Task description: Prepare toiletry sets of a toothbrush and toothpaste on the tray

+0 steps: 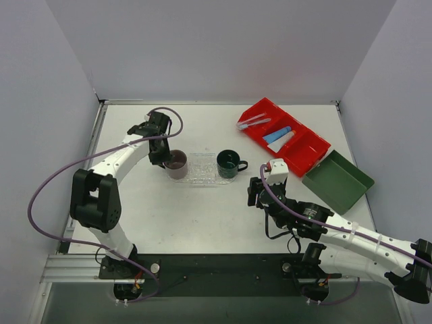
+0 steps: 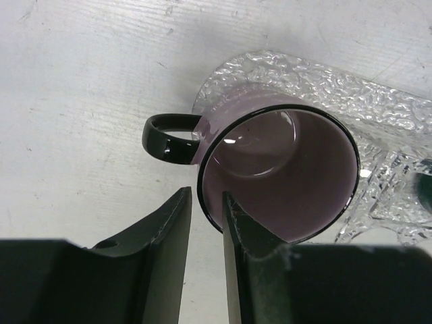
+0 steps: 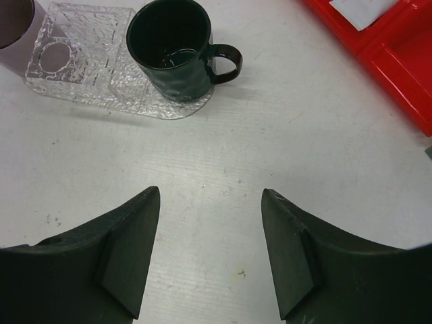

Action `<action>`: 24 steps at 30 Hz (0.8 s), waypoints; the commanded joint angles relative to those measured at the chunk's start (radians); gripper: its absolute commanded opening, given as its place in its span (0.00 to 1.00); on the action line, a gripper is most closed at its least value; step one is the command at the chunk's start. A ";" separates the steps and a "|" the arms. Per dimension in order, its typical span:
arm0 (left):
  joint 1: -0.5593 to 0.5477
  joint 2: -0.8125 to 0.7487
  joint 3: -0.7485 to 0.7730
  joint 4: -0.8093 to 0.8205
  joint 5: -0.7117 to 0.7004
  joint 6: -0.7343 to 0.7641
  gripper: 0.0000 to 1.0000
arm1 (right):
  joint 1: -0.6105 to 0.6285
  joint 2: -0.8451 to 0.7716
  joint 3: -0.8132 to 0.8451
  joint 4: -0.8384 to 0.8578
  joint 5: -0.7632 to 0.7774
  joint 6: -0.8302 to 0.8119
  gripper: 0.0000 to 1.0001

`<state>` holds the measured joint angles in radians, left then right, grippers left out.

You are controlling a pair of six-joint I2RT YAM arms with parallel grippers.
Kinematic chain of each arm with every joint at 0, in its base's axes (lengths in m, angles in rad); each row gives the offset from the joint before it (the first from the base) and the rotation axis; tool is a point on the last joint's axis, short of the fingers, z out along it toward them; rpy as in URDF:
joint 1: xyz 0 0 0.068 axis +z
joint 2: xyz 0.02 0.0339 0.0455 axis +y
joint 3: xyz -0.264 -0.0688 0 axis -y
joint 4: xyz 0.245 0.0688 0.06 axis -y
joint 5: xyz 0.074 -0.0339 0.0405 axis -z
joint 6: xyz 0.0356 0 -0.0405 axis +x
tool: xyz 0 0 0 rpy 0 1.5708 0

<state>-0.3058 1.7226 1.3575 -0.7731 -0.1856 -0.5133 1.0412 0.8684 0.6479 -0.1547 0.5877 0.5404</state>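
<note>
Far left: left gripper (image 2: 207, 196), fingers a narrow slit apart, straddling the rim of the mauve cup (image 2: 283, 175) beside its black handle, with a sliver of table visible between one finger and the cup wall, so apparently not pinching. Under the cup, the left end of the clear tray (image 1: 202, 169); on its right end, the dark green mug (image 3: 169, 47). Just right of that, well above bare table: right gripper (image 3: 209, 194), spread wide, holding nothing. Far right, well apart from the tray: red bin (image 1: 305, 158) with the toothbrushes (image 1: 253, 122), blue tube (image 1: 277, 134) and white tube (image 1: 286, 141) lying in its compartments; beside it, a dark green tray (image 1: 337, 181). Judging by this: both cups set on the tray, no toiletry set there yet. Next, probably: reach to the bin with the right gripper, pinch a slim wrapped toothbrush across its width, carry over and set down on the tray, perhaps in a cup, without tipping it.
</note>
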 commanded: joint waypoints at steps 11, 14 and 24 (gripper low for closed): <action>0.000 -0.218 0.046 -0.071 -0.026 0.104 0.35 | -0.018 -0.066 0.035 -0.066 0.067 -0.007 0.59; -0.004 -0.261 0.061 -0.066 -0.038 0.157 0.35 | -0.030 -0.089 0.056 -0.101 0.077 -0.036 0.59; -0.006 -0.340 0.026 0.090 0.147 0.272 0.35 | -0.113 -0.066 0.246 -0.282 0.041 -0.250 0.63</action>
<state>-0.3088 1.4357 1.3815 -0.8059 -0.1471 -0.2935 0.9642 0.7734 0.7864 -0.3340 0.6384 0.4065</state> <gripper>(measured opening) 0.352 0.623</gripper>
